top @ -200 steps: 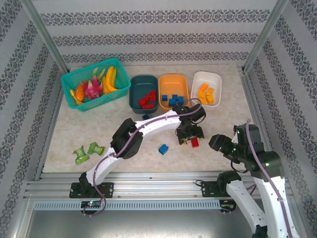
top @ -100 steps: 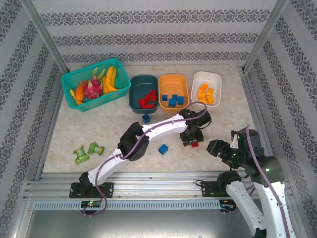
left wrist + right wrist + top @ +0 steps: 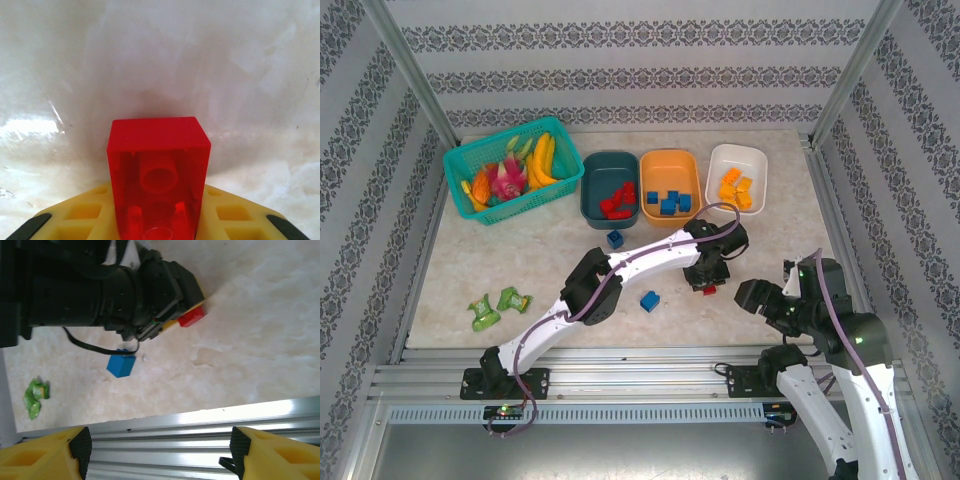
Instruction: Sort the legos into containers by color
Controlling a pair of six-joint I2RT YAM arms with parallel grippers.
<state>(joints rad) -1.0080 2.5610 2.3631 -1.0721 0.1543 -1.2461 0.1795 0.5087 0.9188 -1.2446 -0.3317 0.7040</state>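
Your left tool (image 3: 708, 282) has just closed on the red lego (image 3: 158, 150) on the bench (image 3: 520, 260), right of centre. Next, the dark teal container (image 3: 592, 200); your right tool (image 3: 157, 452) hangs wide, empty.

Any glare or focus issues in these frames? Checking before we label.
Left wrist: the red lego sits very close and is reasonably sharp, with a soft shadow behind it and a bright glare streak on the table at left. Right wrist: the aluminium rail is washed out by reflection, while the blue lego is crisp. Top external: even light, faint shadows, no obvious glare.
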